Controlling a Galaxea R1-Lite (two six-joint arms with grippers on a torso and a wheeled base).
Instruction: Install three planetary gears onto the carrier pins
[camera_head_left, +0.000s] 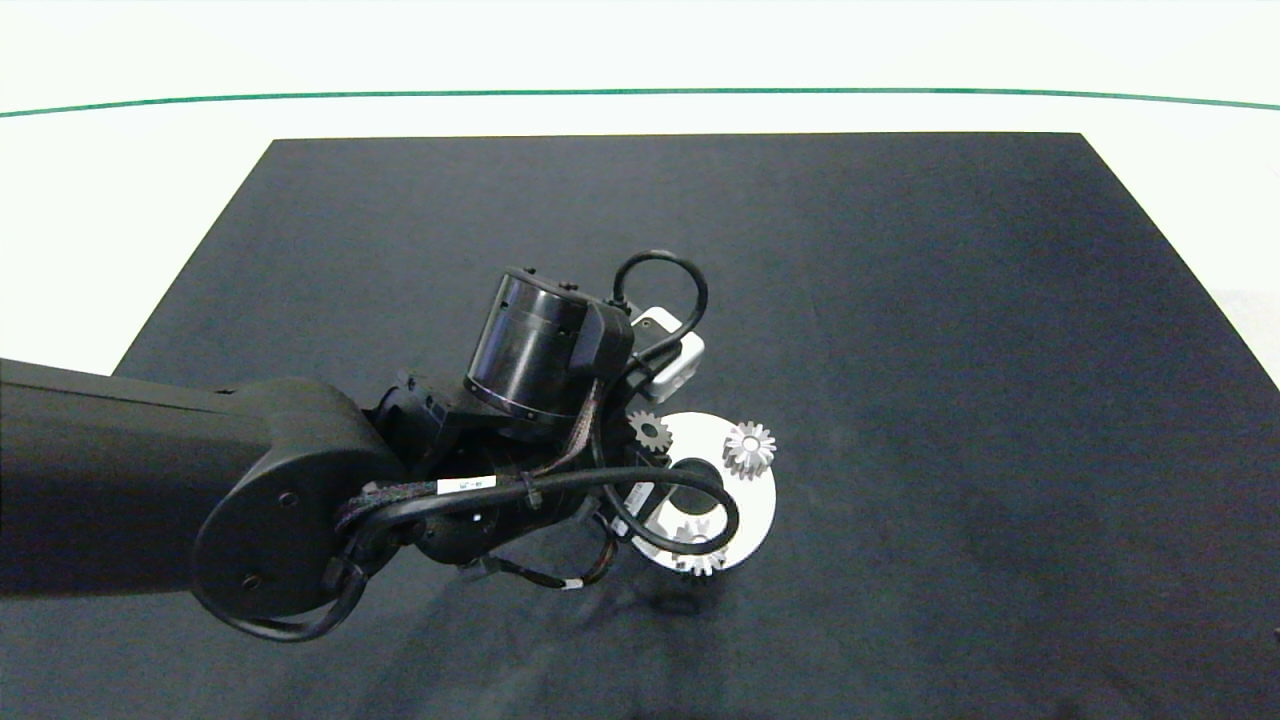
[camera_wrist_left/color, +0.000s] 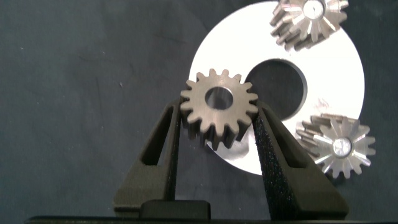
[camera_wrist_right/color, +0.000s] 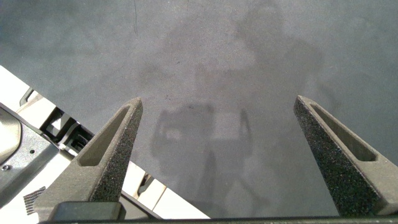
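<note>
Three gears: all in sight, two seated on the white disc (camera_wrist_left/color: 339, 81), one in the left gripper (camera_wrist_left/color: 217, 134).
Held gear: a silver-grey planetary gear (camera_wrist_left/color: 219, 107) is clamped flat between the left gripper's two foam-faced fingers (camera_wrist_left/color: 273, 155), its round bore facing the wrist camera and empty. It sits over the disc's rim, next to the large centre hole (camera_wrist_left/color: 277, 84); whether it touches the disc I cannot tell.
Same gear from above: it shows at the disc's far-left edge (camera_head_left: 650, 432), just beside the wrist camera housing (camera_head_left: 672, 352).
Seated gears: one on the far-right part of the disc (camera_head_left: 749, 449), one on the near part (camera_head_left: 699, 552) half behind a black cable (camera_head_left: 690, 480). In the wrist view each (camera_wrist_left/color: 309, 22) (camera_wrist_left/color: 339, 146) has a whitish pin end showing in its centre.
Carrier pins: two visible only as those ends inside the seated gears; the third is probably hidden under the held gear, the view does not show it.
Left arm: reaches in from the left over the dark mat (camera_head_left: 900, 300), its wrist covering the disc's left part.
Right gripper: fingers (camera_wrist_right/color: 112, 155) spread wide apart with nothing between them, hanging over bare mat (camera_wrist_right/color: 217, 62) near its edge; not seen from above.
</note>
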